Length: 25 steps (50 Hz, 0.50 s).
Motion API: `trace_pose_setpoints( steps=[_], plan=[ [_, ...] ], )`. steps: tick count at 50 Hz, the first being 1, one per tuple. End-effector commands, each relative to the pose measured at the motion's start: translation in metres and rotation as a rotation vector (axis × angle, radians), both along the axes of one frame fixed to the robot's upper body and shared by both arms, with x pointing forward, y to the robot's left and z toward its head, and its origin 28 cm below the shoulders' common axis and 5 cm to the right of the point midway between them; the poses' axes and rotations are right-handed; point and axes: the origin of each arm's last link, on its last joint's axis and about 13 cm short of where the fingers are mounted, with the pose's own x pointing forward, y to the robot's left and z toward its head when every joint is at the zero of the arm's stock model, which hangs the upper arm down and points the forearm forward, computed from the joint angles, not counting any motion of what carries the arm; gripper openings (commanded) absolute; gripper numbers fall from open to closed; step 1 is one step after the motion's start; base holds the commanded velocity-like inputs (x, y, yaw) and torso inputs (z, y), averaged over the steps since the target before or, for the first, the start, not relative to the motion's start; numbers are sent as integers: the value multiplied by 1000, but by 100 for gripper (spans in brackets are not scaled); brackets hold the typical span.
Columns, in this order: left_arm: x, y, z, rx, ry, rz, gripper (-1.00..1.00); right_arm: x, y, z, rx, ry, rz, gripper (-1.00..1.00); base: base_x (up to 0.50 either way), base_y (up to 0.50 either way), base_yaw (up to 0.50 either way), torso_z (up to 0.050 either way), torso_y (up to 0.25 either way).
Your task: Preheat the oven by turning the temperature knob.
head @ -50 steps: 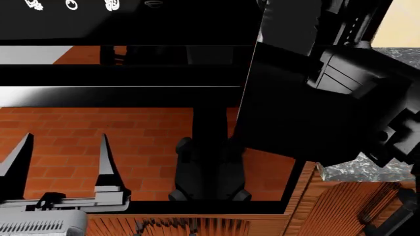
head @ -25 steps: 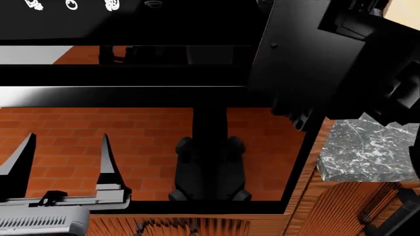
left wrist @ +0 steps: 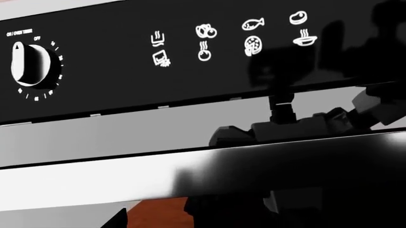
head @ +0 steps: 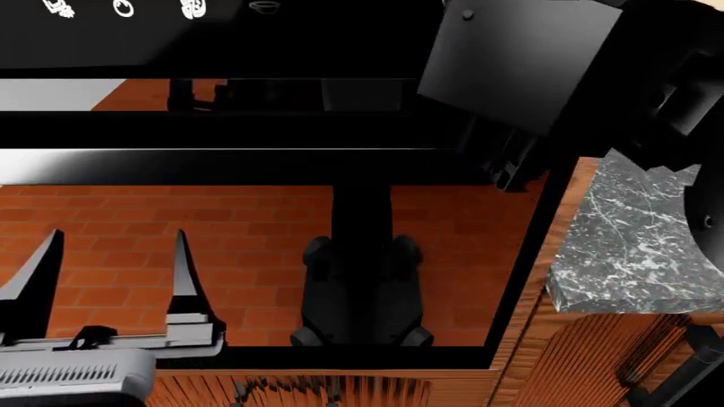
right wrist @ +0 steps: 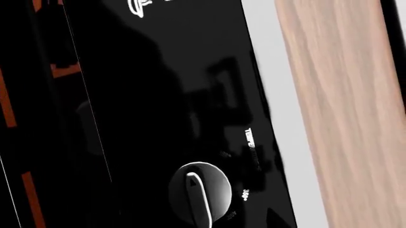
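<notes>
Filling most of the head view, the oven (head: pixel 226 127) stands straight ahead of the robot, its glossy black door mirroring orange brick and the robot's own dark base, with the black control strip (head: pixel 125 25) and a few white icons at the upper edge. The left gripper (head: pixel 108 263) sits low at the left of that view, its two pale tapered fingers (head: pixel 186 280) spread apart with nothing between them, pointing up toward the door and well below the control strip. From the left wrist view, the strip runs across the frame with a white-edged timer knob (left wrist: pixel 28 64) at one end beside a ring of tick marks, rows of white cooking icons (left wrist: pixel 250 35) further along, and the long silver bar handle (left wrist: pixel 95 180) under it. The right arm (head: pixel 531 68) is a large black mass raised at the upper right of the head view, over the oven's right end and beside a grey marble countertop (head: pixel 639 246); its fingers are hidden, so I cannot tell whether they are spread or closed. In the right wrist view, the temperature knob (right wrist: pixel 201 194) sits close ahead of the camera, near the strip's end and beside a pale wood panel (right wrist: pixel 343 109), with no fingertip visible touching it.
</notes>
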Motion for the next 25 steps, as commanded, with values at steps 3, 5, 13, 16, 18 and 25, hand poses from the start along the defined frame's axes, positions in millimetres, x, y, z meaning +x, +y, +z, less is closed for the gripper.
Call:
trace_pose_setpoints(
  steps=[3,5,13,16,18,25],
  plan=[
    [1,0,0,-1,2,2,100,4,2,-2,4,10,16,100,0,0,0,0,0],
    [2,0,0,-1,2,1,100,4,2,-3,2,14,21,100,0,0,0,0,0],
    [2,0,-1,-3,2,0,100,5,3,-3,0,20,28,100,0,0,0,0,0],
    [2,0,-2,-3,2,0,100,6,4,-3,-3,19,27,100,0,0,0,0,0],
    [2,0,-2,-4,2,0,100,6,4,-5,-4,24,27,100,0,0,0,0,0],
    [3,0,-2,-5,1,-5,100,9,3,-5,-1,27,12,100,0,0,0,0,0]
  ],
)
